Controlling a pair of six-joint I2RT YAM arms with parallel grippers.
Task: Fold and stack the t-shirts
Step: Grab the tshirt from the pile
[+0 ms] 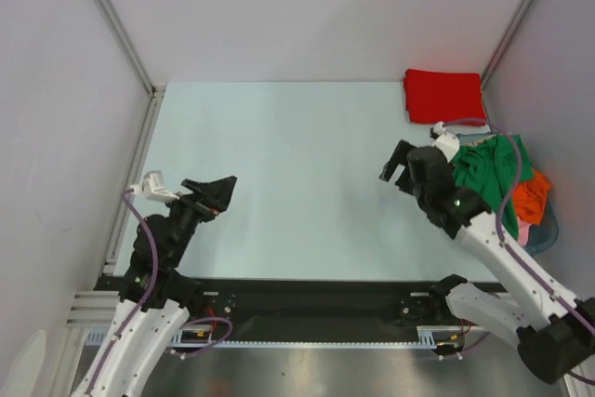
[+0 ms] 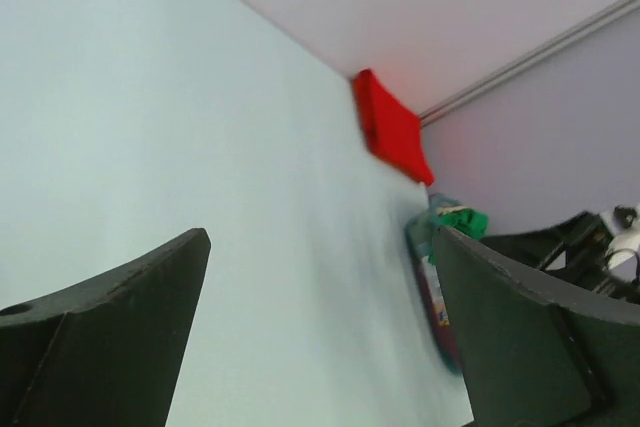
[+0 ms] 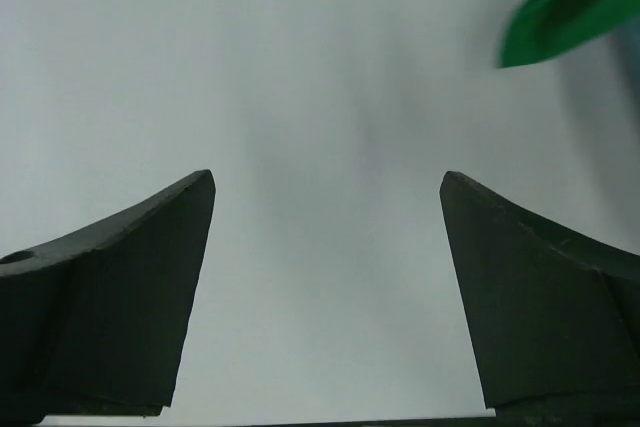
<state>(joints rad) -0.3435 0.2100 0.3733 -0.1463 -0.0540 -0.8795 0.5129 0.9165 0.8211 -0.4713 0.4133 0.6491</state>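
Both claws gape empty: the left gripper (image 1: 223,196) hovers over the table's (image 1: 297,155) left side, and the right gripper (image 1: 393,163) points toward its middle. The green t-shirt (image 1: 488,166) lies crumpled just right of the right claw, with no clear long axis, seemingly heaped on orange cloth (image 1: 532,194). The right arm is far nearer. The red t-shirt (image 1: 443,96) sits folded in the far right corner.
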